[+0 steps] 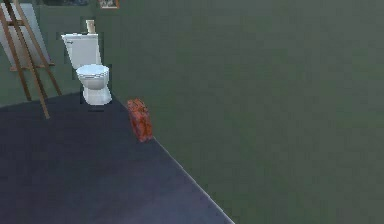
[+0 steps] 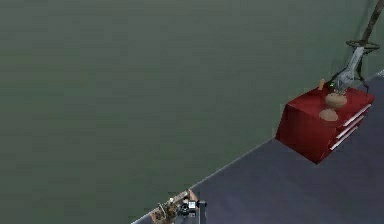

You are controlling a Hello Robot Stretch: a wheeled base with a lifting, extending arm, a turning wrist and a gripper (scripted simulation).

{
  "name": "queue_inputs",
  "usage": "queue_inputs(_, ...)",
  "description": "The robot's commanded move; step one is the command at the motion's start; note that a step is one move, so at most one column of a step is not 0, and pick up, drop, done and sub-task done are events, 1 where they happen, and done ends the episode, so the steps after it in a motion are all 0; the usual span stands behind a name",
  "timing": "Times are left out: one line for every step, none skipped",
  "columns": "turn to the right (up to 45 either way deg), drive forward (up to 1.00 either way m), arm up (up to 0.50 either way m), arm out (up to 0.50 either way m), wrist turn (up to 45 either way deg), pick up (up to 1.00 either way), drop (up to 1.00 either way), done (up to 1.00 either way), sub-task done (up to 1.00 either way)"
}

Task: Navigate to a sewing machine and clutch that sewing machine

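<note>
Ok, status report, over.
Gripper low by green wall, load unclear. Sewing machine unconfirmed; grey shape past red cabinet unidentified. Toilet, easel, red clump ahead.

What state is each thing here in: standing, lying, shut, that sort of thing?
toilet, upright; lid position unclear.
easel, standing on its legs.
red-orange thing, lying on the floor.
red chest of drawers, upright, drawers pushed in.
vase, upright on the chest.
gripper, cannot tell whether it holds anything.
</note>
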Motion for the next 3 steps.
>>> queue_inputs(0.0,0.00,0.00,0.00,45.0,0.00,0.00,0.00,0.00)
queue_inputs(0.0,0.00,0.00,0.00,30.0,0.00,0.00,0.00,0.00)
queue_inputs(0.0,0.00,-0.30,0.00,0.0,0.00,0.00,0.00,0.00)
